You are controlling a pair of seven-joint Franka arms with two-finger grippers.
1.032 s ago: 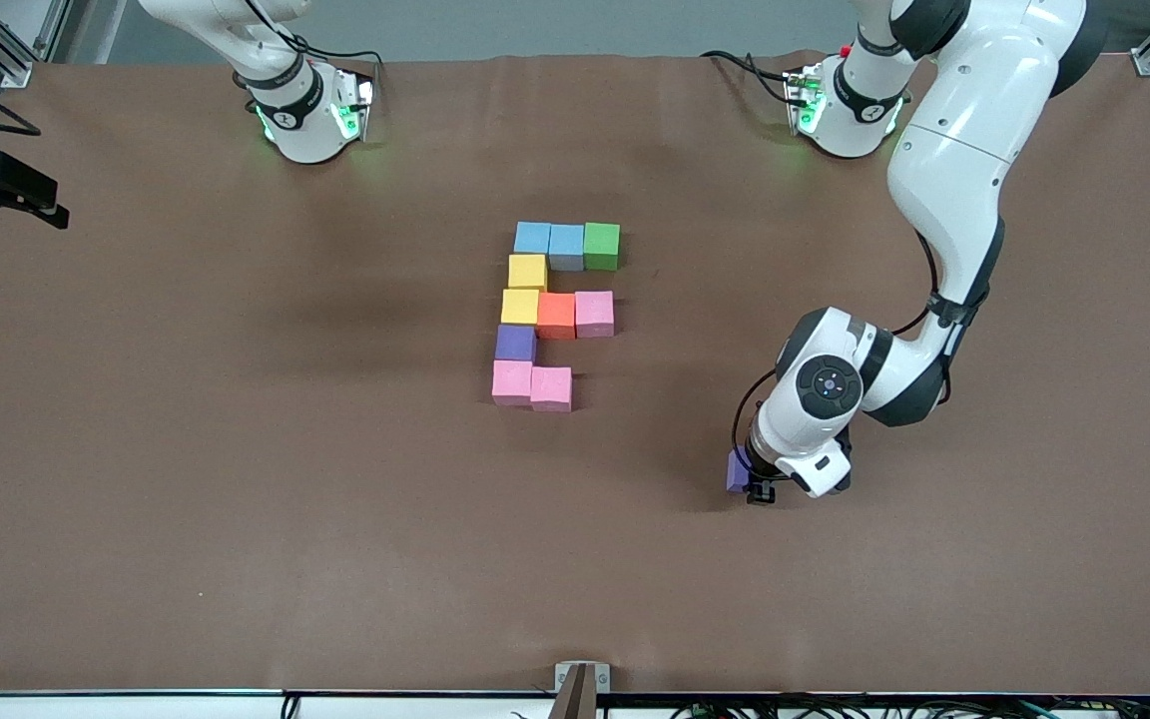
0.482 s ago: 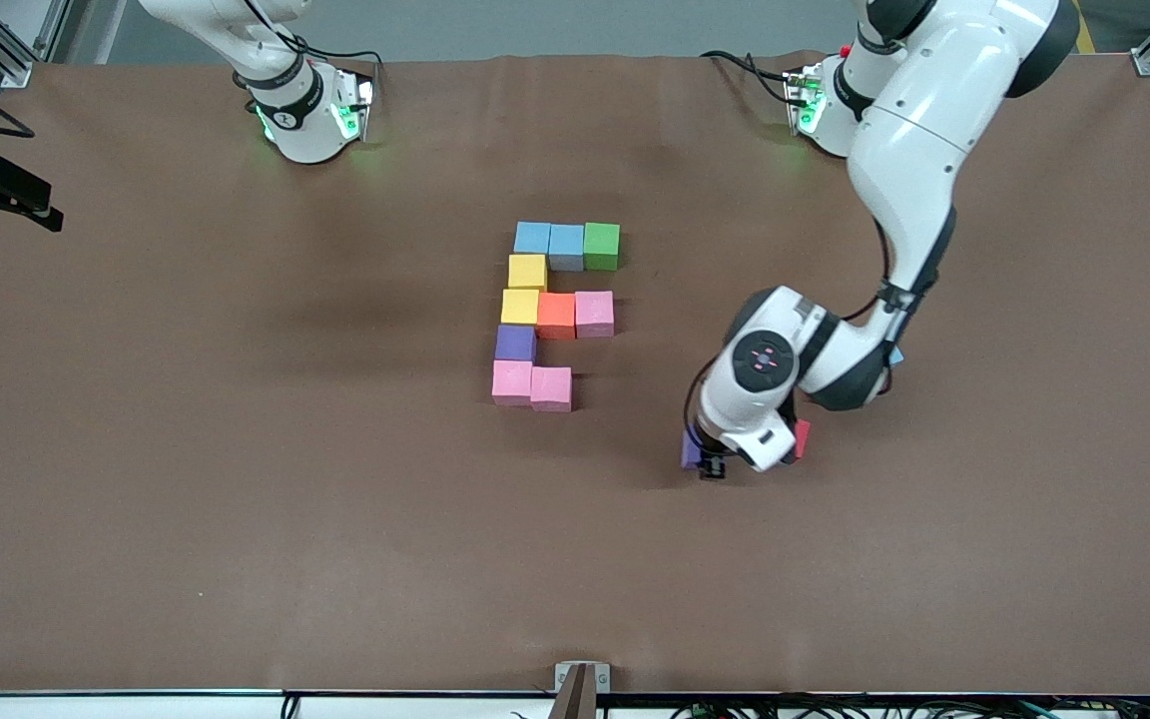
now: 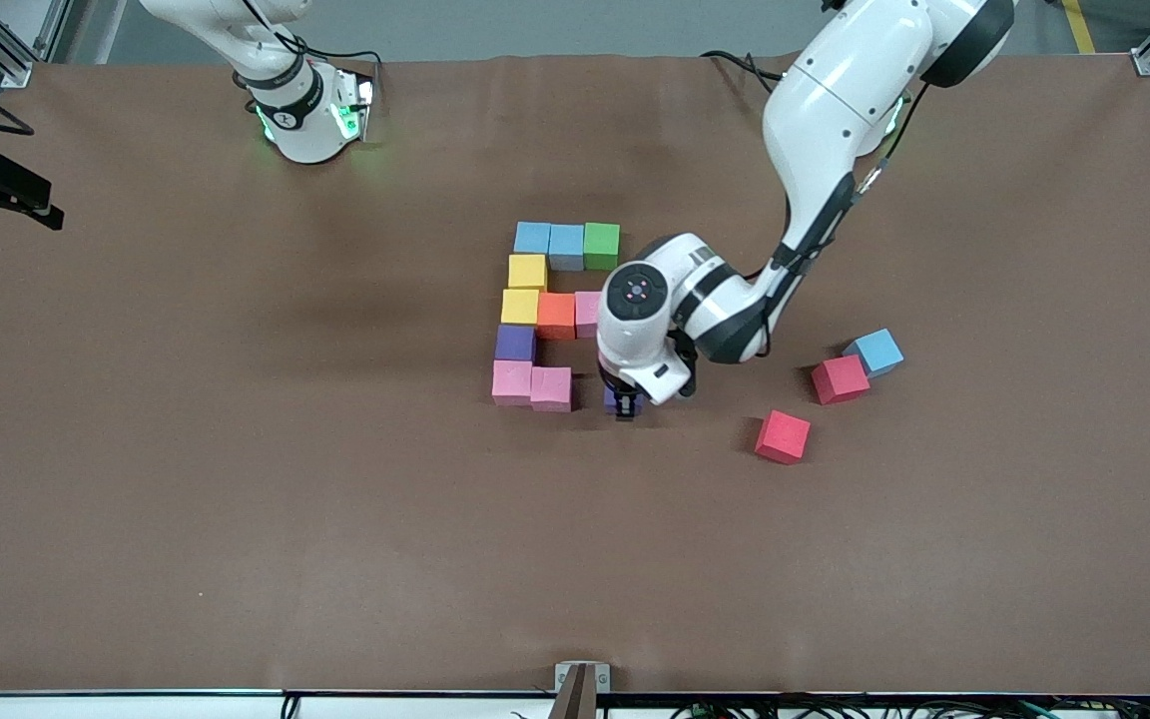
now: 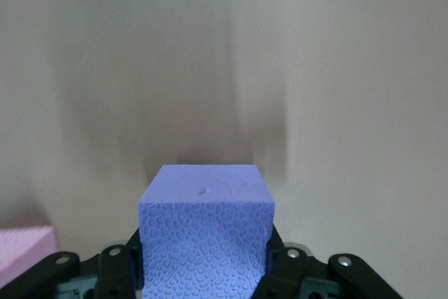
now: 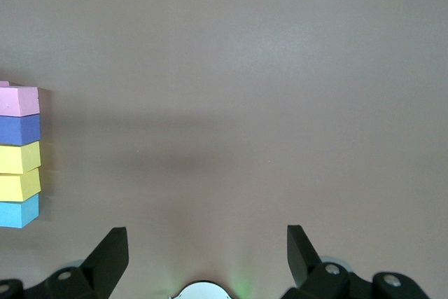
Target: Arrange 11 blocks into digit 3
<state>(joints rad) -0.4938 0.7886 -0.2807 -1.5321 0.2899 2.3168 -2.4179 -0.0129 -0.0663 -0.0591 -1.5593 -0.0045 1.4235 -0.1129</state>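
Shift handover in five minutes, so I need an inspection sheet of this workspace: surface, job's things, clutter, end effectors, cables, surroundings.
Surface: brown table cover, no spills seen.
Job's things: ten blocks form an unfinished figure; the nearest row has two pink cubes.
Clutter: two red cubes and a loose light blue cube toward the left arm's end.
End effectors: left end effector shut on purple block beside the pink pair; right end effector open, waiting.
Cables: at arm bases.
Surroundings: grey floor, metal frame parts, bundle of wires past the near edge.

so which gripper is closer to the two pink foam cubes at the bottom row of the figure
Left. The left gripper, shut on a purple foam cube, is right beside the pair of pink foam cubes. The right gripper waits open, off toward the right arm's end of the table.
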